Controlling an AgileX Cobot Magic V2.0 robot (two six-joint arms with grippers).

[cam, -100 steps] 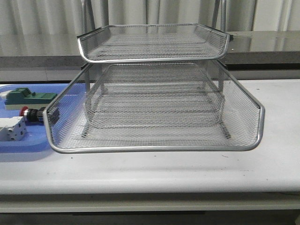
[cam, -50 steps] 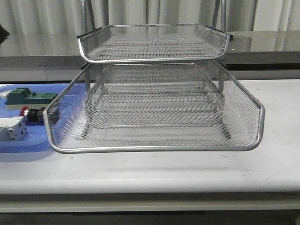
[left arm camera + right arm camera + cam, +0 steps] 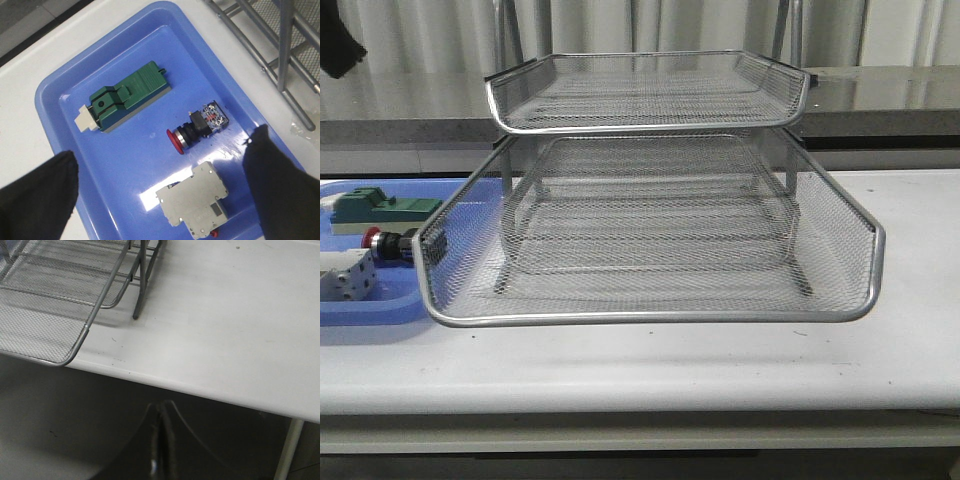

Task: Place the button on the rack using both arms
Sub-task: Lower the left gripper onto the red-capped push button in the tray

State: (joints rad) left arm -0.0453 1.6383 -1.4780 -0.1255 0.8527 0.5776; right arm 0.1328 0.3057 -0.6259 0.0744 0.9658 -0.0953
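Button: the button (image 3: 197,127) is seen lying on its side in the blue tray (image 3: 55,90), red cap toward the tray's middle, between the green part (image 3: 125,95) and the white part (image 3: 195,197), touching neither. In the front view it (image 3: 388,243) is found at the far left, just beside the rack's lower front corner.
Rack: the rack (image 3: 650,230) stands in the middle of the white table (image 3: 650,365); no button is seen on any visible tier.
Left gripper: the left gripper (image 3: 160,185) is held above the tray, its fingers (image 3: 280,190) spread wide apart and nothing between them; the button is framed roughly between them but is not touched.
Right gripper: the right gripper (image 3: 159,440) is held high, off the table's front edge and well apart from the button; its fingers are pressed together with nothing held.
Done so far: judged as nothing beyond an approach; the button has not been picked up.
Left to do: the left fingers are to be lowered around the button and closed, the button lifted, probably handed to the right gripper, and set on a tier of the rack.
Progress: judged as the very start.
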